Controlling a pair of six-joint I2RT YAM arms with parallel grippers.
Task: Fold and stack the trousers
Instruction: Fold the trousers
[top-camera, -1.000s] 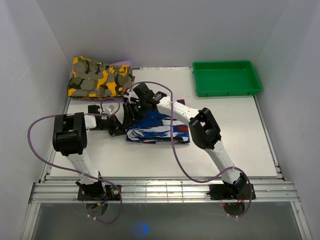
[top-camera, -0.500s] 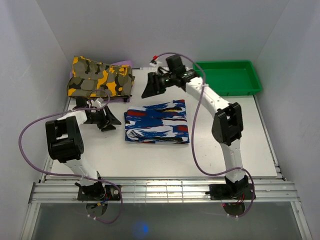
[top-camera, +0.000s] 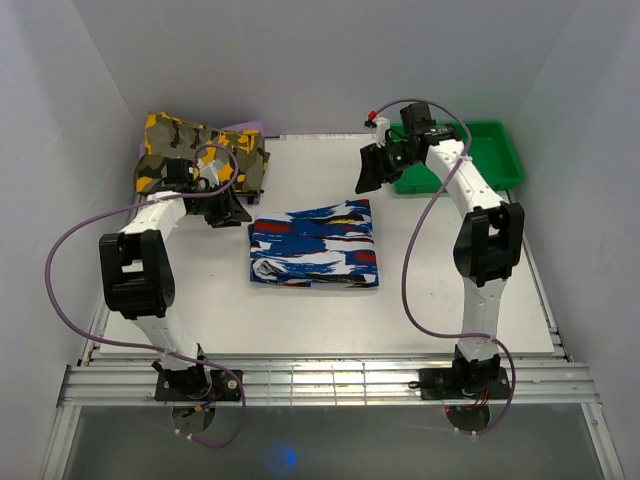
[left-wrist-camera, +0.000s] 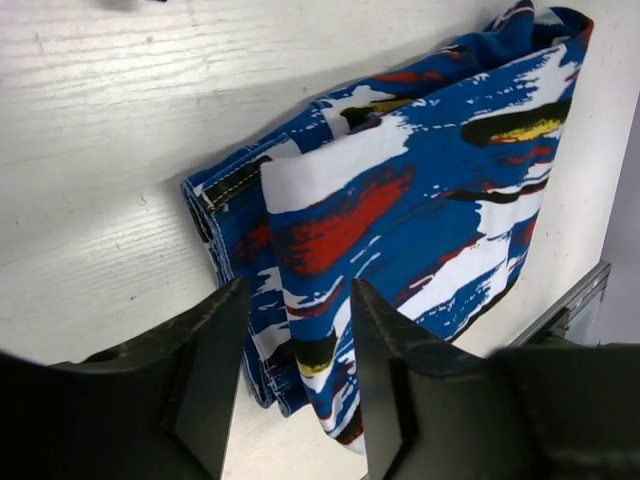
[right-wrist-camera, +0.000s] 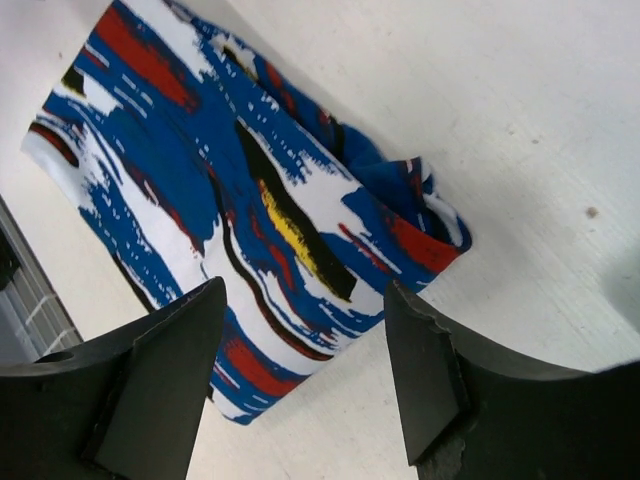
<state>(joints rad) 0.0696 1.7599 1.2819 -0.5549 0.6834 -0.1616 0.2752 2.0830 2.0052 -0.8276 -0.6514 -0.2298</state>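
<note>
The trousers (top-camera: 315, 245), royal blue with white, red, black and yellow streaks, lie folded in a flat rectangle in the middle of the table. My left gripper (top-camera: 228, 207) hangs open to their left, by the camouflage garment, with nothing between its fingers. In the left wrist view the trousers (left-wrist-camera: 420, 190) lie below and beyond the left gripper (left-wrist-camera: 297, 300). My right gripper (top-camera: 372, 168) is raised at the back right of the trousers, open and empty. The right wrist view shows the trousers (right-wrist-camera: 250, 200) beyond the right gripper (right-wrist-camera: 305, 295).
A folded yellow, olive and black camouflage garment (top-camera: 200, 155) lies at the back left corner. A green tray (top-camera: 455, 155) stands at the back right, just behind the right gripper. White walls close in the white table (top-camera: 450, 290) on three sides.
Both grippers opened and let go of the trousers. The left one drew back left toward the camouflage garment; the right one swung up and right toward the green tray. The trousers stay folded.
</note>
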